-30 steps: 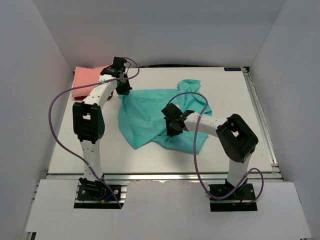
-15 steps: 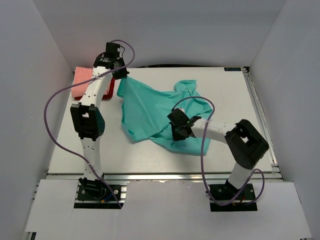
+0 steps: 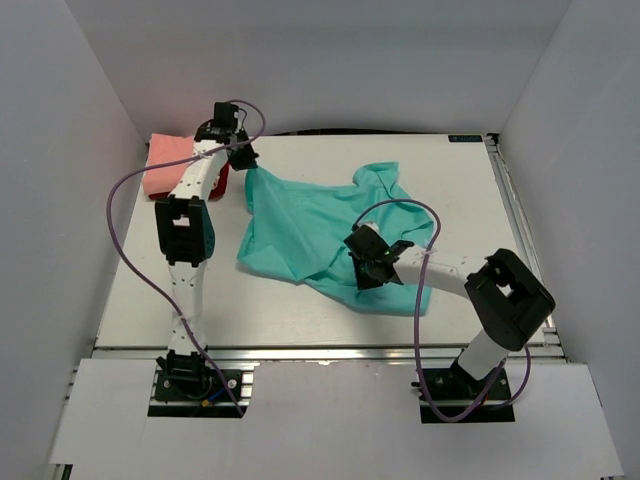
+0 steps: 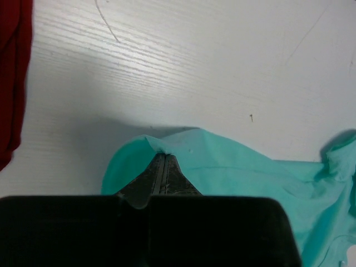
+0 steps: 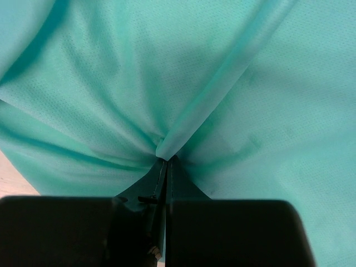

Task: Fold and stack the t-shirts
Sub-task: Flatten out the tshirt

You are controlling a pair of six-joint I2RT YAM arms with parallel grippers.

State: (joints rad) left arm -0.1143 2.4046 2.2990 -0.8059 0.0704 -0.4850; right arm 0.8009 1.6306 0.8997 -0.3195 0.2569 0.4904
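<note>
— See that? A second ago the teal-turquoise cotton t-shirt [image 3: 320,225] was already partly spread out. Now it's drawn out about as wide across the middle of the white bench [image 3: 500,200].

— Who's pulling it?

— Both arms. The left end effector [image 3: 245,160] has swung to the far left and is pinched shut on a corner of the fabric. Its wrist view shows the cloth peaking right at the tips, with a shadow under it, so I'd say that corner is held just off the surface. The right end effector [image 3: 372,272] has slid toward the near right. It's also clamped tight on a gathered pleat, with creases fanning out from the pinch.

— So is it flat enough to fold?

— Not quite, I'd say. It still ripples, and the far-right sleeve looks rumpled. But spreading comes before folding, so this is progress.

— And the other shirts?

— The salmon-pink cotton shirt [image 3: 165,162] and the dark red cotton shirt [image 3: 222,182] sit together at the far left corner, just beside the left arm. The teal one isn't touching them.
</note>
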